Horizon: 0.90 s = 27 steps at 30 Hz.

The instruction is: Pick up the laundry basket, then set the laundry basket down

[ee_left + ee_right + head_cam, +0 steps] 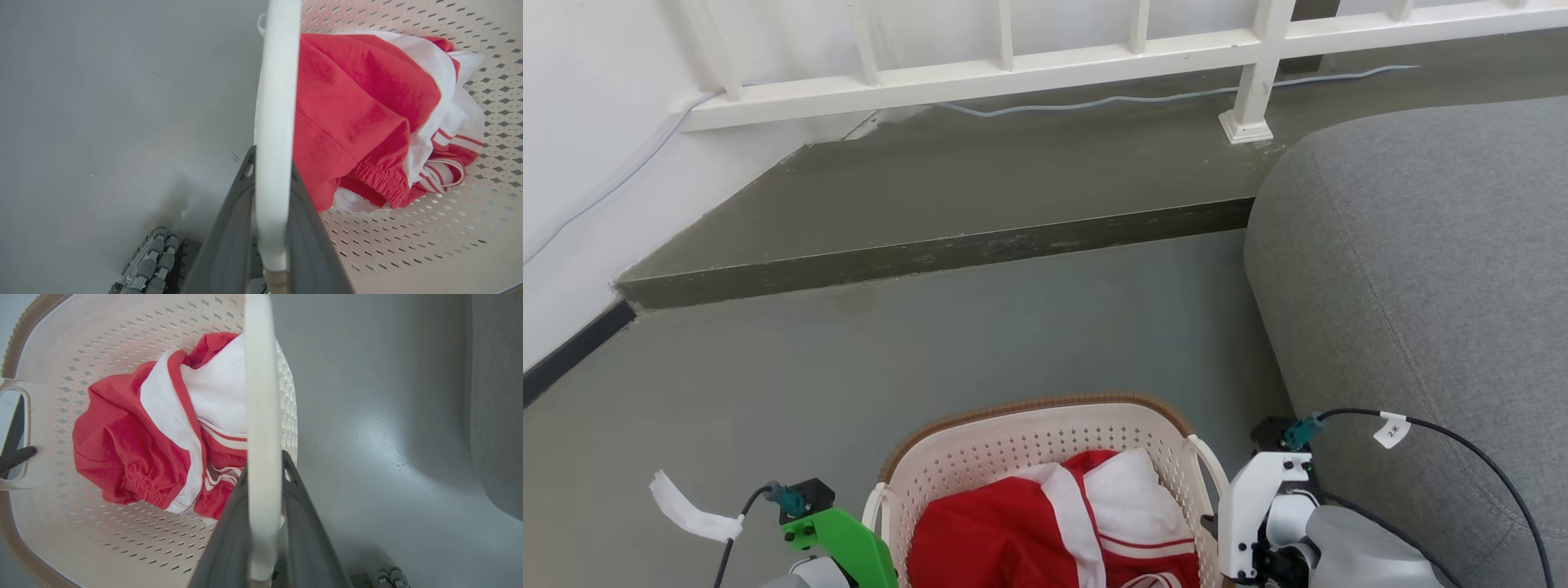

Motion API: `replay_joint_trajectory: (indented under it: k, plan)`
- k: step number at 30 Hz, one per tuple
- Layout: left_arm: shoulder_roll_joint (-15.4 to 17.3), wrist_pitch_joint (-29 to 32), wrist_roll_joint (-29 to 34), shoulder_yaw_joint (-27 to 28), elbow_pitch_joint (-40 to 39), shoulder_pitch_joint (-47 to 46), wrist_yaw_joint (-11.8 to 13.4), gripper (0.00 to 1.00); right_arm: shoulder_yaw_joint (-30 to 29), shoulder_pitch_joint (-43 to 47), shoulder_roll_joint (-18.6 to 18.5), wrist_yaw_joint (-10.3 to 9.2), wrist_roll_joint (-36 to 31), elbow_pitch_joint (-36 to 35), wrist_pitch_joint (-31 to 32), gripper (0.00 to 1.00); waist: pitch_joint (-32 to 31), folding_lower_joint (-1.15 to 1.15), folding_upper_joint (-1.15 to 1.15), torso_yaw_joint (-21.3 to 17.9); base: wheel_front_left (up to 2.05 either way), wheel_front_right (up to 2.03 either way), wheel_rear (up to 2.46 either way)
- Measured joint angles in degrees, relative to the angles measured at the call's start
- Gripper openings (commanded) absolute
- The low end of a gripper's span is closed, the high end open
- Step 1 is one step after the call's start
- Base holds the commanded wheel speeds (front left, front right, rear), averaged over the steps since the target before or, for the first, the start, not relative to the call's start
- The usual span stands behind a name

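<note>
The laundry basket (1029, 408) is cream-white and perforated with a brown woven-look rim, and sits low in the middle of the head view between my two arms. A red and white garment (1054, 523) lies inside it. In the left wrist view my left gripper (271, 160) is shut on the basket's white loop handle (278, 102), with a dark finger on each side. In the right wrist view my right gripper (264, 465) is shut on the opposite handle (259, 396). I cannot tell whether the basket's base touches the floor.
A grey sofa (1421, 261) stands close on the right of the basket. A raised dark step (931, 253) runs across ahead, with a white railing (1013, 77) and a cable behind it. A white wall lies to the left. My wheeled base (151, 261) shows below the left handle.
</note>
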Motion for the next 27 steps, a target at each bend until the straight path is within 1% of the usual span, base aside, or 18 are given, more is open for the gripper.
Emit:
replay_joint_trajectory:
  k: [13, 21, 27]
  plan:
    - [0.01, -0.53, 0.0, -0.05, -0.01, -0.06, 0.01, 0.0, 0.49, -0.43, -0.02, 0.0, 0.43, -0.19, -0.1, 0.0, 1.16, 0.0, 0.0, -0.32, 0.0, 0.0, 0.0]
    - [0.26, -1.96, 0.01, -0.2, -1.27, -2.75, 0.03, 0.0, 0.59, -3.86, -0.43, -0.36, 0.41, -0.96, -1.64, 0.0, 4.98, 0.0, 0.0, -0.64, 0.0, 0.0, 0.0]
    - [0.85, -3.08, 0.01, 0.23, -2.16, -5.97, 0.1, 0.0, 0.52, -7.25, -0.43, -1.44, 0.26, -1.68, -3.49, 0.0, 8.9, 0.0, 0.0, -0.94, 0.0, 0.0, 0.0]
